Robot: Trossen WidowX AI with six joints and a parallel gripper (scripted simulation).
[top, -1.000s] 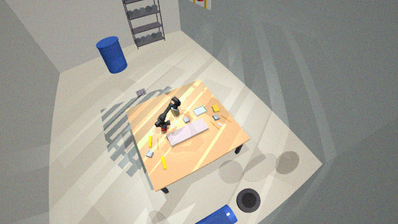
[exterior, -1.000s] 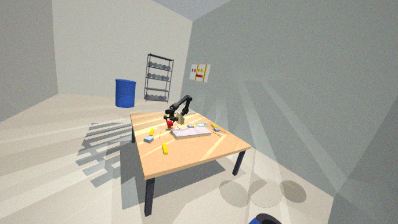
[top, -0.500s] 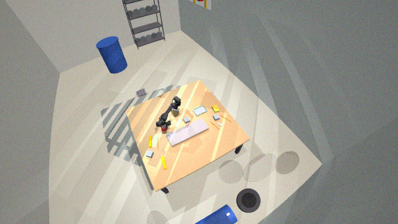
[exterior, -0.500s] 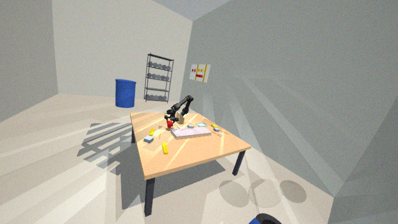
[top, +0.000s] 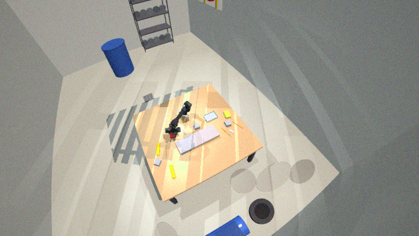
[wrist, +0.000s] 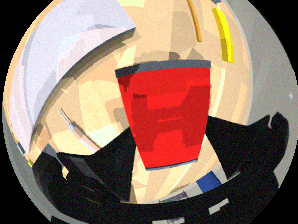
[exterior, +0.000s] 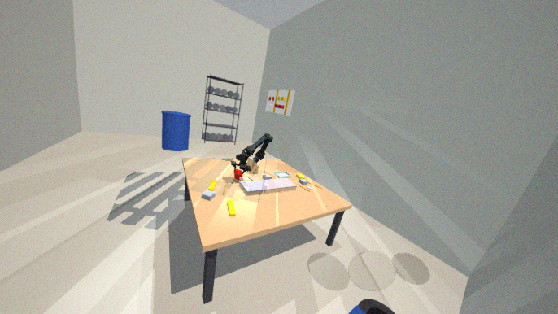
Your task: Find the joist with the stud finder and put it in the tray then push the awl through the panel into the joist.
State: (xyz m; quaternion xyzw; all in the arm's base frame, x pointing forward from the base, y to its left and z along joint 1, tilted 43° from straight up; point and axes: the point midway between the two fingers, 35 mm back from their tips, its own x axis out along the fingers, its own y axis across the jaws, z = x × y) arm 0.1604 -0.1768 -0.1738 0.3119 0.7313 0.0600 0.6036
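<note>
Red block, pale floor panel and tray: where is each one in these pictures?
red block [wrist: 166,119]: wrist view, middle of its front face, held in the gripper.
floor panel [top: 198,138]: top view, middle of its pale top.
tray [top: 211,116]: top view, its flat inside.

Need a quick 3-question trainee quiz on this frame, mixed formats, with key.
1. True or false: the gripper is shut on the red stud finder.
2. Multiple choice: seen from the top camera, where is the stud finder relative to the pale floor panel?
A. lying in the tray
B. just off the panel's end nearest the yellow bars
C. on the floor beside the blue barrel
3. Fill in: the tray sits on the table next to a small ______ block.

Key: 1 true; 2 B; 3 yellow.
</note>
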